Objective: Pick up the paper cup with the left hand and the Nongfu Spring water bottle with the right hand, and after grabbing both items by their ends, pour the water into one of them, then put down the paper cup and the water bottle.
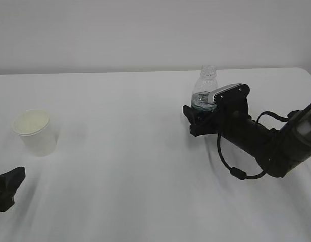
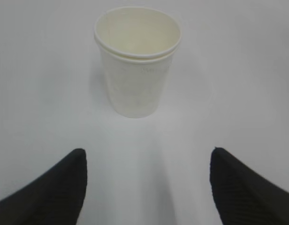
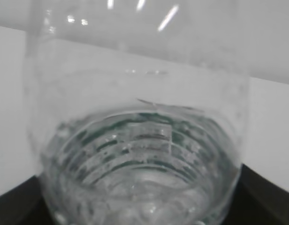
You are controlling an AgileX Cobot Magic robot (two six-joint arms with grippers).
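The white paper cup point(image 1: 35, 132) stands upright on the left of the table, its pale inside showing in the left wrist view point(image 2: 137, 70). My left gripper point(image 1: 8, 187) point(image 2: 147, 157) is open, a short way in front of the cup and apart from it. The clear Nongfu Spring water bottle point(image 1: 207, 80) point(image 3: 144, 140) stands upright at the right with no cap, and water point(image 3: 135, 187) fills its ribbed lower part. My right gripper point(image 1: 198, 115) point(image 3: 144, 208) reaches around the bottle's lower body, its dark fingers point(image 3: 13, 208) wide on either side. The bottle's base is hidden.
The white table point(image 1: 125, 101) runs back to a pale wall. The right arm point(image 1: 266, 143) with its looping cable lies low over the table's right side. Bare tabletop lies between cup and bottle.
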